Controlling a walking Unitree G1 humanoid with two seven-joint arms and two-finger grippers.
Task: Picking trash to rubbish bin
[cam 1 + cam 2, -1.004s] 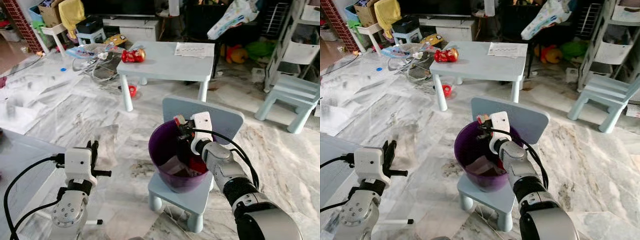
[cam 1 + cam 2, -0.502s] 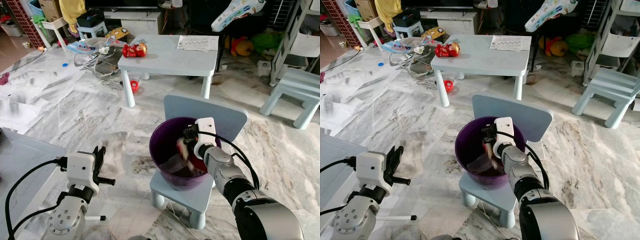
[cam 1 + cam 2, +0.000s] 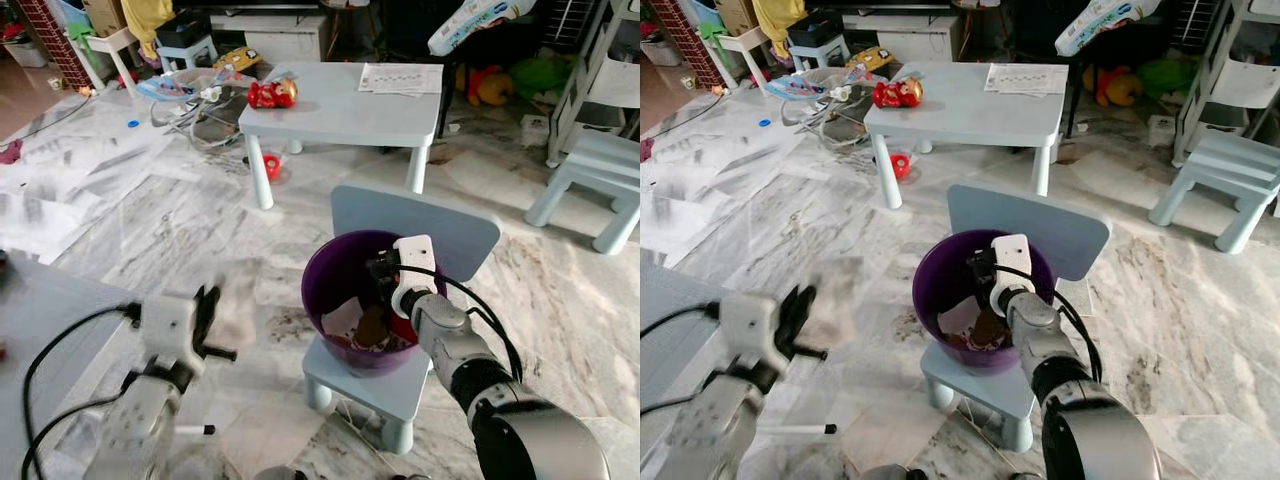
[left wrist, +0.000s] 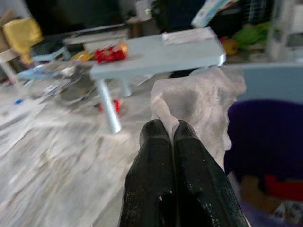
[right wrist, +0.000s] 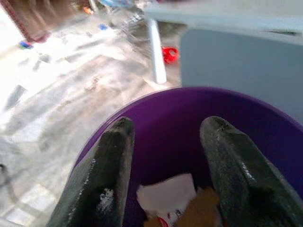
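Over the round purple plastic bin [image 3: 360, 300] on the pale blue chair, the right tool [image 5: 165, 165] now gapes empty, its brown scrap [image 3: 372, 326] dropped inside, while the left tool [image 4: 173, 130], pinched on a crumpled white tissue [image 4: 199, 104], brings the next piece.

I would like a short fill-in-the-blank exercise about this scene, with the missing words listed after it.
1. The purple bin stands on a small blue ____.
2. The right gripper hangs over the bin with its fingers ____.
3. The left gripper is shut on a crumpled ____.
4. A red toy lies on the light blue ____.

Missing words: chair; open; tissue; table
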